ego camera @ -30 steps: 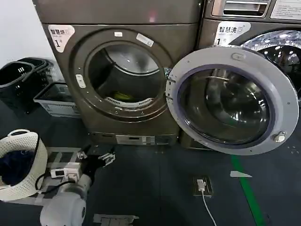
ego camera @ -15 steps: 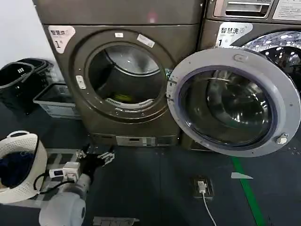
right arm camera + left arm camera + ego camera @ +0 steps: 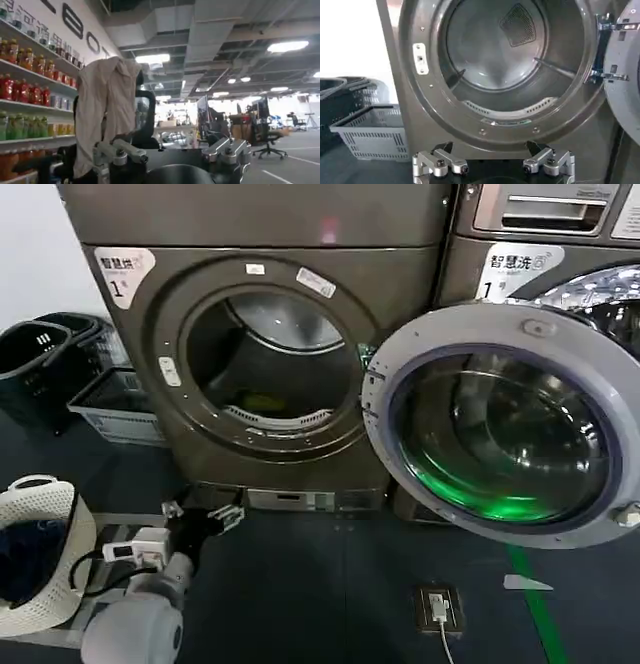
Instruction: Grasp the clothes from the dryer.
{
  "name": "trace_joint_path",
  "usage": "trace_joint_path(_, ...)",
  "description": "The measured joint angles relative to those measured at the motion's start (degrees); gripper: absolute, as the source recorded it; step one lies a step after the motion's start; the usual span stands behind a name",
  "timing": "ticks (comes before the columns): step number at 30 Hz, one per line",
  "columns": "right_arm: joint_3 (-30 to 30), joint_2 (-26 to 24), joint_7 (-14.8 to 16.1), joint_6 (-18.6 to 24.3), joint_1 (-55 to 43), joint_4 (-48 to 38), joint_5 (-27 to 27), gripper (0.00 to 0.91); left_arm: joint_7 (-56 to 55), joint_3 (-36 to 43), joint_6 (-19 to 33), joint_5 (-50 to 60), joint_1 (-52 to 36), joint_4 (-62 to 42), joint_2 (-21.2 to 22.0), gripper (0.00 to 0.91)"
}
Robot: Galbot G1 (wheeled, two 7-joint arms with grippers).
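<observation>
At the far left edge of the floor [image 3: 330, 584] I see a white basket [image 3: 45, 609] with a dark navy bundle [image 3: 25, 559] inside it. Further back along that edge sit a black basket [image 3: 30, 354] and a grey crate [image 3: 115, 404], the crate just beside the dryer's left side.

My left gripper [image 3: 203, 519] hangs low over the floor in front of the dryer [image 3: 260, 344], below and a little left of the porthole, well apart from the drum opening. In the left wrist view the left gripper [image 3: 493, 161] points straight at the porthole; its fingers [image 3: 440, 161] are spread wide, released, with nothing between them.

The dryer stands at the back of the floor, its white "1" sticker [image 3: 122, 269] at the upper left corner of the front panel. The drum [image 3: 275, 354] is open. The clothes [image 3: 262, 401], a small yellow-green scrap, lie on the drum floor near the front lip, low in the opening and roughly centred. From the left wrist view I cannot make the scrap out behind the perforated lip [image 3: 507, 109].

The round door [image 3: 505, 429] is swung out to the right of the dryer, hinged at the porthole's right edge and covering much of the neighbouring machine [image 3: 560, 244]. On the floor below the door lie a floor socket [image 3: 440, 606] with a white cable, and a green line [image 3: 535, 604] running toward the near edge.

My right gripper [image 3: 172, 150] is raised, facing a room with shelves [image 3: 25, 85] and a chair draped in cloth [image 3: 107, 105]; its fingers [image 3: 120, 152] stand apart, holding nothing.
</observation>
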State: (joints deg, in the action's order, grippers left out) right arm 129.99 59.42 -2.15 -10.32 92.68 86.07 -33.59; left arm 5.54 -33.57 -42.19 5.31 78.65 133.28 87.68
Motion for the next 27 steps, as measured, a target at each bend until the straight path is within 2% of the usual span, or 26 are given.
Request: trace_joint_path(27,-0.7,1.3,0.1,-0.2,-0.5,1.7,0.1,0.907,-0.6,0.6,0.0,0.2,0.0,0.1,-0.4,0.907)
